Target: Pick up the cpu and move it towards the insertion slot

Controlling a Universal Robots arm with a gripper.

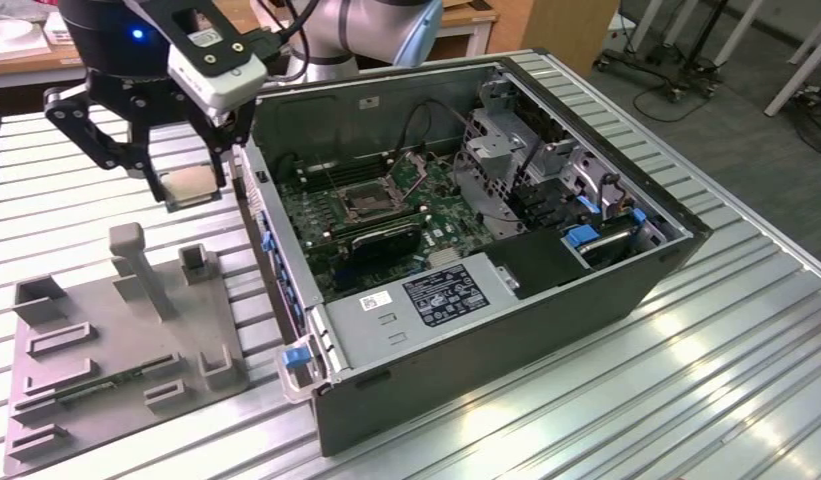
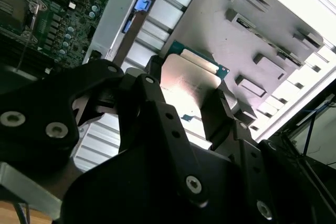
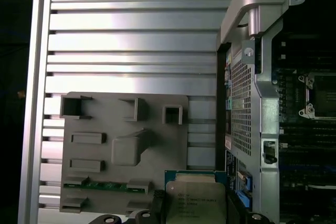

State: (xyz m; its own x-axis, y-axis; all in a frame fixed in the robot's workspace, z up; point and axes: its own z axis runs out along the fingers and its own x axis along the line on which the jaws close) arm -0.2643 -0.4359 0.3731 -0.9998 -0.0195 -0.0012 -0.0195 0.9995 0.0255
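Note:
My gripper [image 1: 193, 190] is shut on the cpu [image 1: 193, 185], a small square chip with a silvery top, and holds it above the slatted table, just outside the open computer case on the exterior view's left. Both wrist views show the cpu [image 2: 189, 77] [image 3: 195, 200] clamped between the dark fingers [image 2: 218, 109]. The insertion slot [image 1: 363, 205], a square socket with a metal frame, lies on the green board inside the case, to the exterior view's right of the gripper. The slot [image 3: 320, 95] [image 2: 13, 11] also appears in both wrist views.
A grey fixture plate [image 1: 77, 375] with raised holders lies on the table below the gripper, with a green memory stick [image 3: 97, 185] in one holder. The case wall [image 1: 257, 215] stands between the gripper and the board. Drive cages [image 1: 517, 170] fill the case's far side.

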